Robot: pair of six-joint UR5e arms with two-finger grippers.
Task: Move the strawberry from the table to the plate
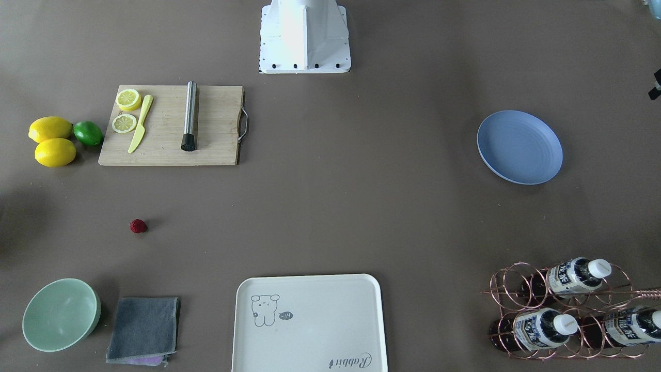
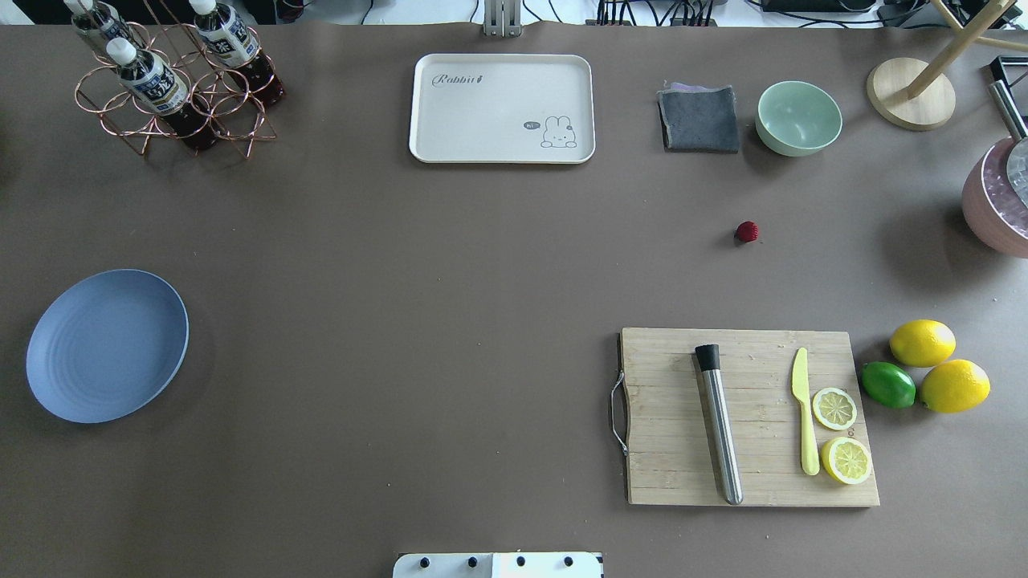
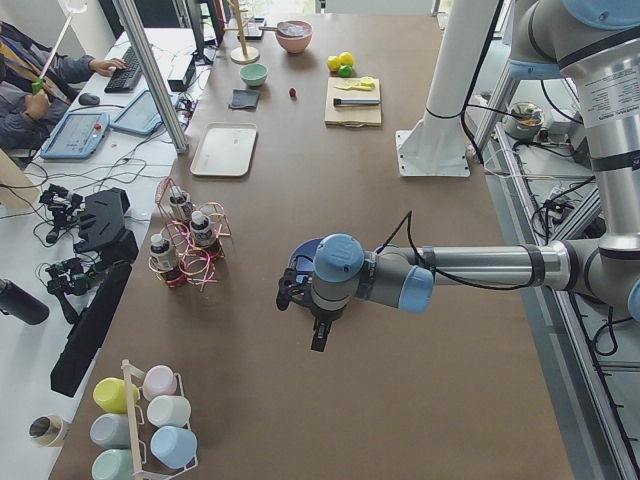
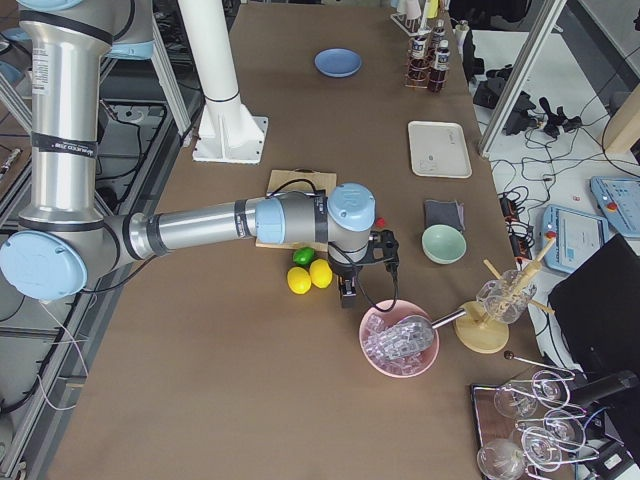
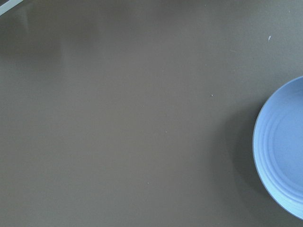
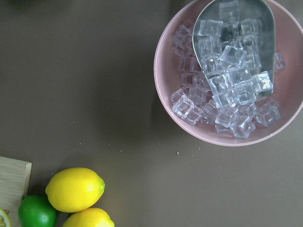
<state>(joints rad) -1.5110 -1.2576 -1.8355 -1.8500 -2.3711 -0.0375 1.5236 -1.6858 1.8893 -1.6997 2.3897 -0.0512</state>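
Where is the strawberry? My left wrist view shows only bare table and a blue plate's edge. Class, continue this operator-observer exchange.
Observer: The strawberry lies on the table between the green bowl and the cutting board, far from the plate.
Operator: Is the plate free?
Observer: Yes, the whole plate is bare.
Operator: Where's the right gripper?
Observer: Over the table, between the lemons and a pink bowl of ice.

Overhead and front-facing cameras look down from opposite sides, sharing the plate [image 1: 519, 147] and strawberry [image 1: 138, 226].
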